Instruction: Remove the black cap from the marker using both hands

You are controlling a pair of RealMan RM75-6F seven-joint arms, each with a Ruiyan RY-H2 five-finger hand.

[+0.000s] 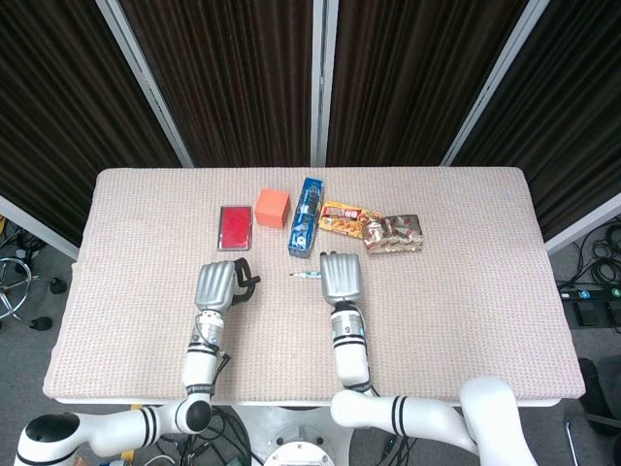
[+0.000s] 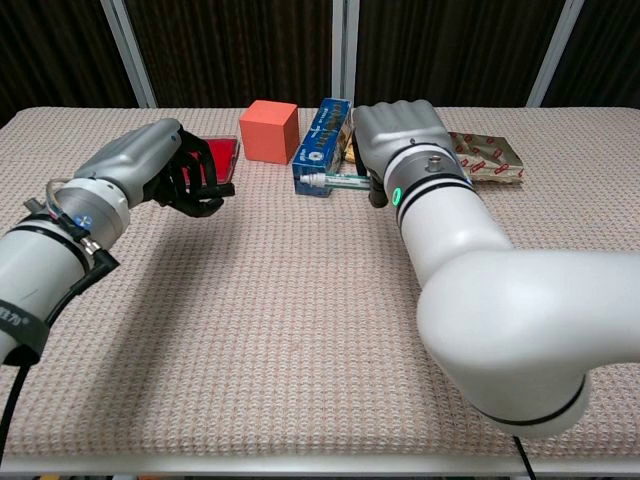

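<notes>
My right hand (image 1: 342, 277) (image 2: 402, 135) grips the marker (image 1: 307, 276) (image 2: 336, 181), whose uncapped white and green end sticks out to the left, level above the cloth. My left hand (image 1: 218, 284) (image 2: 150, 165) is curled around the black cap (image 1: 251, 282) (image 2: 222, 187); only its tip shows past the dark fingers. A wide gap of bare cloth separates the cap and the marker's end. Both hands hover over the middle of the table.
Behind the hands lies a row of things: a flat red case (image 1: 234, 225) (image 2: 222, 150), an orange cube (image 1: 272, 207) (image 2: 270, 130), a blue box (image 1: 307, 215) (image 2: 322, 145), a snack bar (image 1: 344, 219) and a foil packet (image 1: 393, 233) (image 2: 490, 160). The table (image 1: 456, 291) has a beige woven cloth.
</notes>
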